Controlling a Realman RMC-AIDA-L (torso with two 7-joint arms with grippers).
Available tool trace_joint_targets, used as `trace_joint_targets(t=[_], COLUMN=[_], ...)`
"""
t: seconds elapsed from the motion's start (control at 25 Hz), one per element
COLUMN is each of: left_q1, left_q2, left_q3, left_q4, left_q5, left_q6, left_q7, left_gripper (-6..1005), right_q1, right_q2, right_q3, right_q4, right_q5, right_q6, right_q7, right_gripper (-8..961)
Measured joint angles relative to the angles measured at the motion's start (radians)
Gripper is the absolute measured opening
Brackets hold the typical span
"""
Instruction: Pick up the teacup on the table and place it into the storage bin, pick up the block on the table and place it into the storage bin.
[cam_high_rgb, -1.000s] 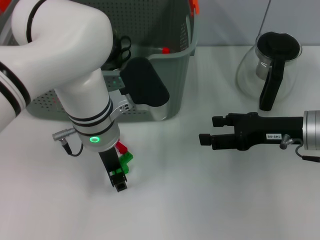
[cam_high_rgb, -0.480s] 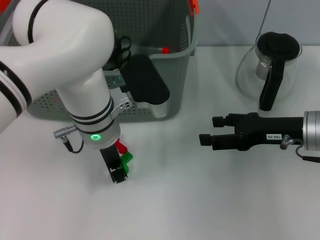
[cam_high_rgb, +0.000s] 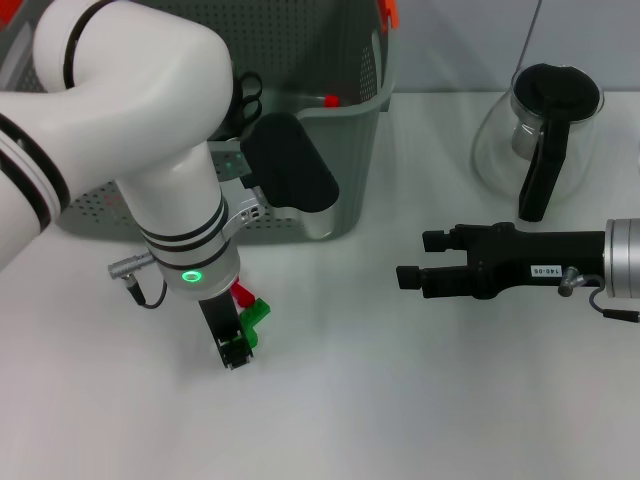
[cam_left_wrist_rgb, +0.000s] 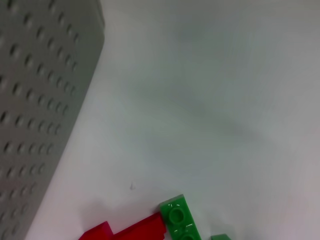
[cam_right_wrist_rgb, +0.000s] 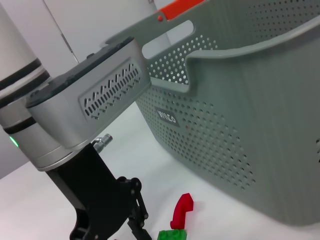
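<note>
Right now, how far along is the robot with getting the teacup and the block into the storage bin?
No teacup shows on the table, so that part may be done, though the storage bin's inside is mostly hidden. In hand: the left gripper is down at the green and red block, which lies on the table. Left: lifting it into the bin. The right gripper hovers open beside it.

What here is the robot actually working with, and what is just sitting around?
Part of the job:
- left gripper, down at the block
- green and red block on the table
- storage bin behind it

Just there:
- glass pot with black handle
- right gripper, hanging over the table
</note>
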Motion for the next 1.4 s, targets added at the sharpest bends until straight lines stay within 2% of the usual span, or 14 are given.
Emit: trace_joint_targets(t=[0.44, 0.6, 0.72, 0.96, 1.04, 1.24, 1.32, 1.4], left_q1=[-0.010, -0.003, 0.037, 0.179, 0.201, 0.245, 0.237, 0.212], left_q2=[0.001, 0.000, -0.001, -0.003, -0.002, 0.002, 0.007, 0.012], left_q3=[-0.001, -0.001, -0.011, -0.044, -0.096, -0.353, -0.465, -0.550], left_q4=[-0.002, 0.027, 0.133, 0.438, 0.479, 0.591, 0.609, 0.608], left_q5=[-0.001, -0.001, -0.013, -0.145, -0.216, -0.474, -0.545, -0.557], left_q6=[0.002, 0.021, 0.089, 0.224, 0.242, 0.257, 0.242, 0.215], left_q7=[-0.002, -0.007, -0.017, -0.014, 0.005, 0.115, 0.166, 0.199], left_gripper=[163, 158, 157, 166, 170, 178, 181, 184], right_q1=[-0.005, -0.006, -0.005, -0.006, -0.006, -0.005, -0.005, -0.006], right_q2=[0.000, 0.000, 0.000, -0.010, -0.012, -0.012, -0.012, -0.012], right_q3=[0.000, 0.000, 0.000, 0.000, 0.000, -0.002, -0.002, -0.005], right_q4=[0.000, 0.000, 0.000, 0.000, 0.000, 0.001, 0.002, 0.002], right_q5=[0.001, 0.001, -0.001, -0.001, -0.001, -0.001, -0.001, -0.001], right_q6=[0.001, 0.001, 0.000, -0.002, -0.002, -0.005, -0.006, -0.007], right_q7=[0.000, -0.001, -0.002, -0.008, -0.014, -0.020, -0.021, -0.020], right_gripper=[885, 885, 885, 884, 884, 883, 883, 883])
